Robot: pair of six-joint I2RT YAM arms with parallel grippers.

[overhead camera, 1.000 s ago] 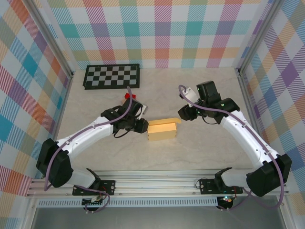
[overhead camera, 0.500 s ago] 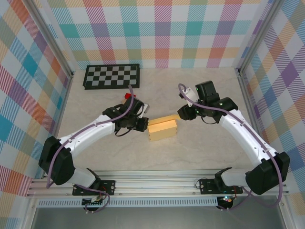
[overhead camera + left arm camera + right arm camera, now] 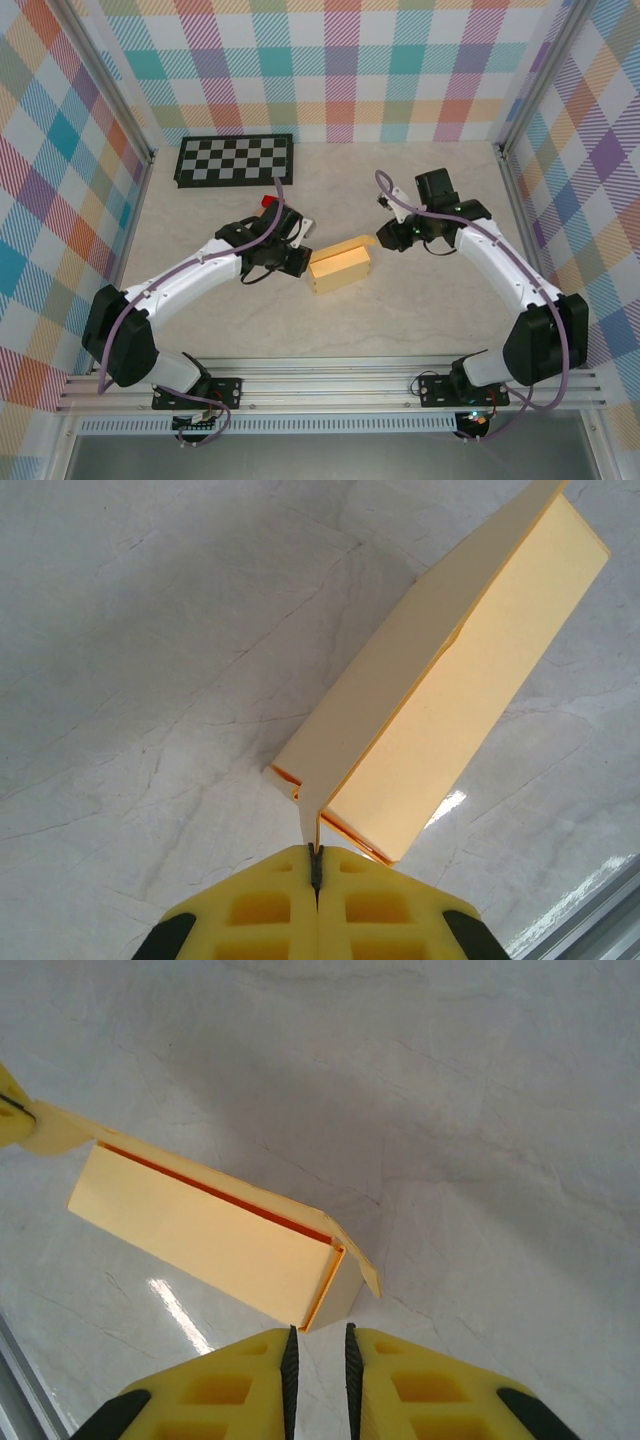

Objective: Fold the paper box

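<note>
The paper box (image 3: 338, 268), a shallow rectangular box of thin yellow-orange cardboard, lies near the middle of the pale, marble-patterned bench (image 3: 400, 320), turned a little so that its right end points away from the arms. In the left wrist view the box (image 3: 450, 680) rests on the bench and one thin flap sticks out from its near end. In the right wrist view the box (image 3: 210, 1230) has a raised flap along its top edge and a small flap at the near corner.

The left tool (image 3: 300, 262) is at the left end of the box. Its two yellow fingers are pressed together and clamp the edge of that thin flap (image 3: 316, 852).

The right tool (image 3: 383, 238) is just beside the right end of the box. Its fingers stand almost together, with a narrow slit between them (image 3: 318, 1335), and I see nothing inside the slit; the corner of the box is just in front of the left fingertip.

Farther back, a black-and-white checkerboard (image 3: 235, 159) lies at the rear left of the bench, and a small red block (image 3: 267, 202) is beside the left arm.
</note>
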